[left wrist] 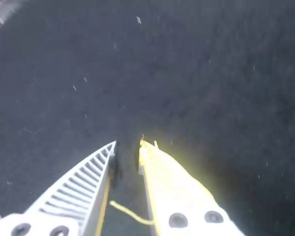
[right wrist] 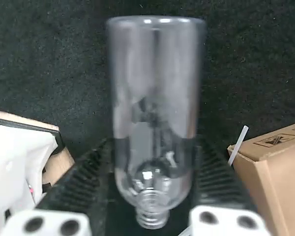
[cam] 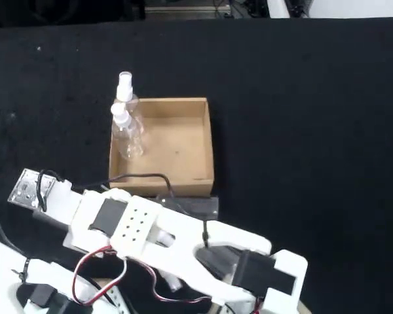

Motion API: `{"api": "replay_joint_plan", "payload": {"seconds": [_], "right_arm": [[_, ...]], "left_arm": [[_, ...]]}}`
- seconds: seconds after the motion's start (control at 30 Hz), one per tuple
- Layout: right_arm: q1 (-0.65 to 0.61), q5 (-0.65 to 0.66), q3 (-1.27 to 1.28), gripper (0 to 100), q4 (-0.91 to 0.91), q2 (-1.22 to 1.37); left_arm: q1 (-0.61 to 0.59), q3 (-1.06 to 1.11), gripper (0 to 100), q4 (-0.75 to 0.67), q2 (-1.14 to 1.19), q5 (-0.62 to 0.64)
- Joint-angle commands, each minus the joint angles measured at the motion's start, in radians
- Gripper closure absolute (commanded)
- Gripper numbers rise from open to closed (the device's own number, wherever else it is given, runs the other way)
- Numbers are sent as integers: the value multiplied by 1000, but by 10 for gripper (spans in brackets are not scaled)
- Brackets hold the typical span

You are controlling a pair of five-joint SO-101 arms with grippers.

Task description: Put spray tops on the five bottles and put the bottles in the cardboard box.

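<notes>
Right wrist view first: the right gripper (right wrist: 154, 143) has its jaws opening around a clear bottle (right wrist: 155, 98), near its neck end. The threaded neck is bare and points back at the camera, so there is no spray top on this one yet. Here's the worry: that wall is smooth and round, so a top pressed on off-line could make the bottle twist or slide between the pads. The cardboard box (right wrist: 270, 157) sits just beside it, close enough that a careless swing might clip its corner. A thin white tube (right wrist: 237, 145) pokes up by the box edge (probably a spray top's dip tube, though I can't be sure).

Over to the left wrist view: the left gripper (left wrist: 127, 147) hangs over the bare black table (left wrist: 211, 73). Its jaws are all but closed, with just a thin slit between them, and they hold nothing. It would need to fetch a top before any capping.

High view now: the cardboard box (cam: 177, 140) lies open in mid-table. Two capped bottles are at its left wall, seemingly inside, one (cam: 126, 98) at the far corner and one (cam: 128, 134) just nearer. By my count that leaves three to go
</notes>
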Motion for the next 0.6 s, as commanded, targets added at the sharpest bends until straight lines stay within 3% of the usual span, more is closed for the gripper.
{"api": "replay_joint_plan", "payload": {"seconds": [0.0, 0.23, 0.43, 0.57], "right_arm": [[-18, -6, -2, 681, -9, -45], [-18, -3, 5, 706, 78, -160], [-9, 101, 30, 705, 215, -326], [63, 123, 70, 705, 307, -449]], "left_arm": [[-12, 36, 933, -38, -86, -9], [-1, 91, 933, -32, -206, -11], [1, 127, 933, -35, -230, -14], [47, 131, 856, -9, -230, -15]]}}
